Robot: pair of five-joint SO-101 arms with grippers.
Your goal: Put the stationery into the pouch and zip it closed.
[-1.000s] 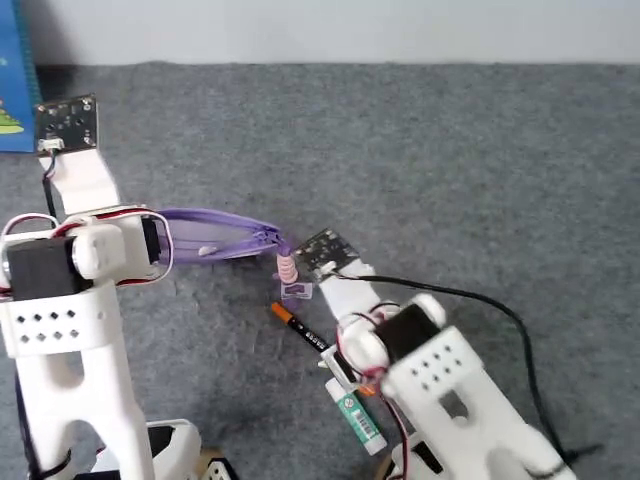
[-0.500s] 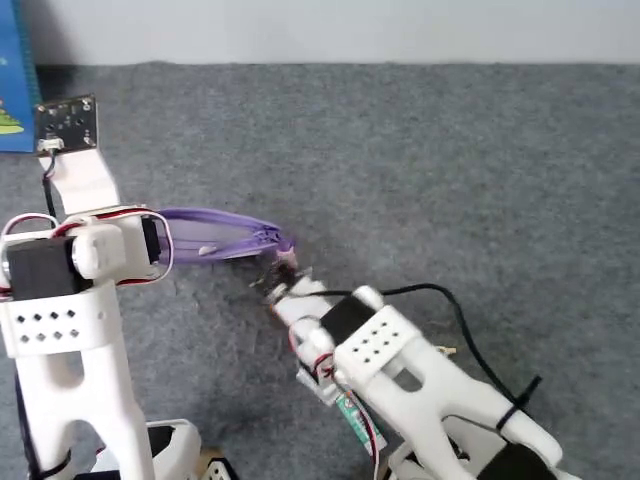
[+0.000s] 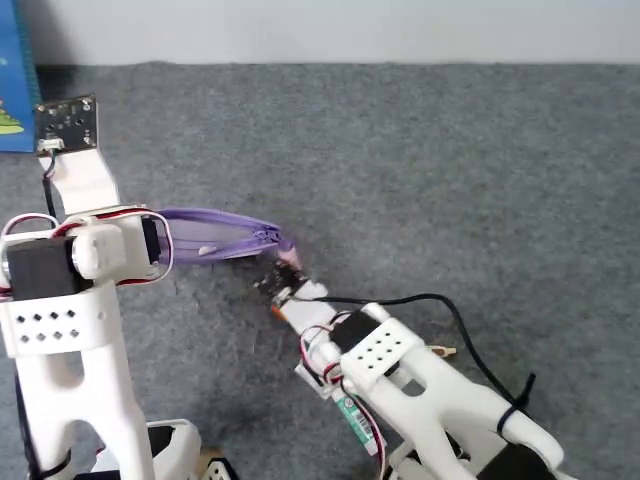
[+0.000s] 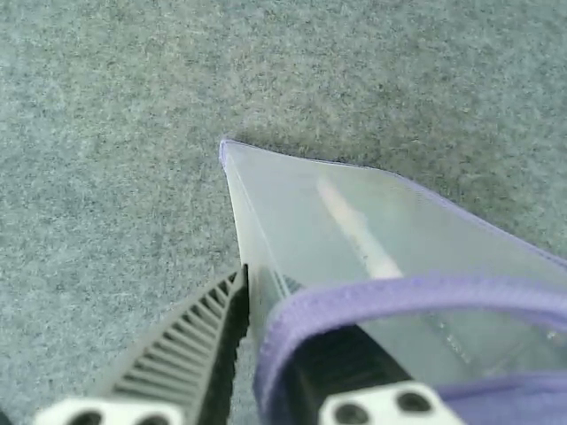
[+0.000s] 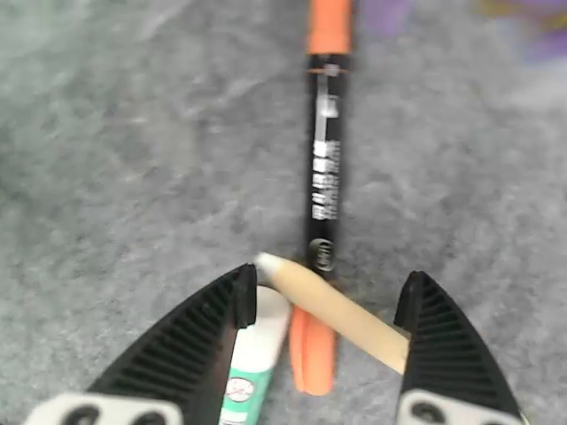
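Grey, carpet-like cloth is covering the counter [image 3: 480, 150]; the purple-trimmed clear pouch [image 3: 215, 238] is being held up off it by the left end effector, toward its left edge, roughly midway between the far and near edges, with its zipper end pointing toward the middle. The left end effector [image 4: 266, 305] is clenching the pouch's rim, one finger outside the clear wall and the other under the purple band. The right end effector [image 5: 330, 283] is hanging released, jaws spread, just above a small cluster toward the near edge: a black marker [image 5: 323, 177] with orange ends, a beige pencil [image 5: 341, 317] lying slantwise across it, and a green-and-white tube [image 5: 251, 363] just beside the marker. The step in hand is probably gripping the marker; the jaws are straddling marker and pencil together, so closing here is risking a bundled, slipping grasp. Doing it well is meaning centring on the marker's bare barrel, away from the pencil's tip; lowering until the pads are flanking it alone; closing squarely; then lifting toward the pouch's zipper end.
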